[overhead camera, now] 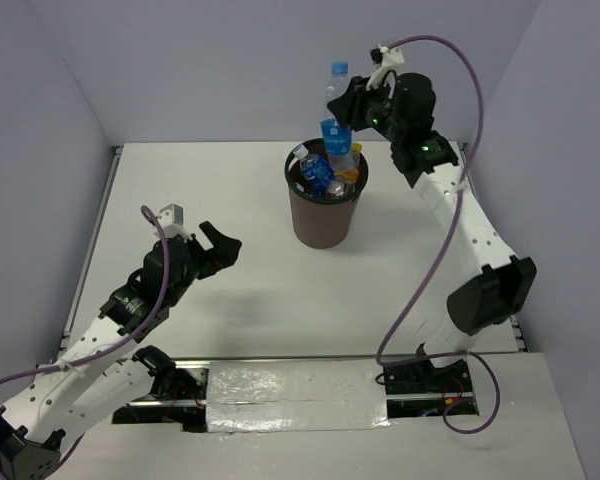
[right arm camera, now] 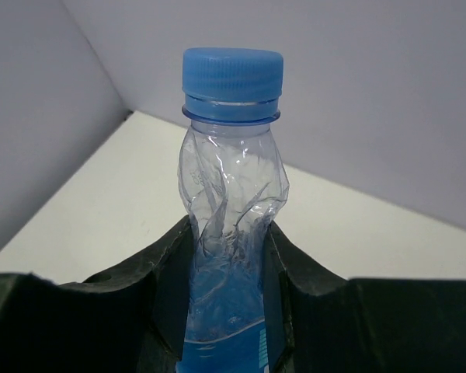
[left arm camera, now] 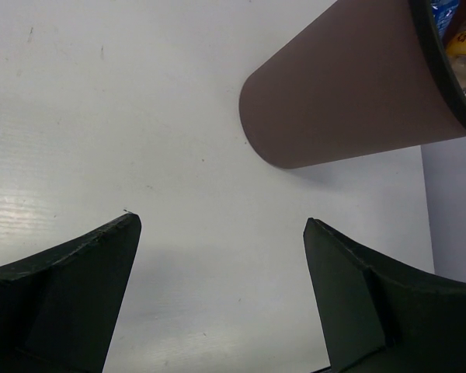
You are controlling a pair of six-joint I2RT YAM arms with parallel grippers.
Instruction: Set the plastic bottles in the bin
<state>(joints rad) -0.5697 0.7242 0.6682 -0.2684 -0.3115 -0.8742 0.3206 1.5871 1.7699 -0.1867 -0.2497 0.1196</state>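
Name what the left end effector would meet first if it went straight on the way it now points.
Probably the bare table top: the open left end effector aims at it, beside the bin rather than at it, though depth is hard to judge.

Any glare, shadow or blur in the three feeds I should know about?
Top external: even light, a soft shadow on the table, glare on the shiny near-edge strip. Left wrist: a pale sheen on the table at left, bin sharp. Right wrist: the held bottle crisp, evenly lit.
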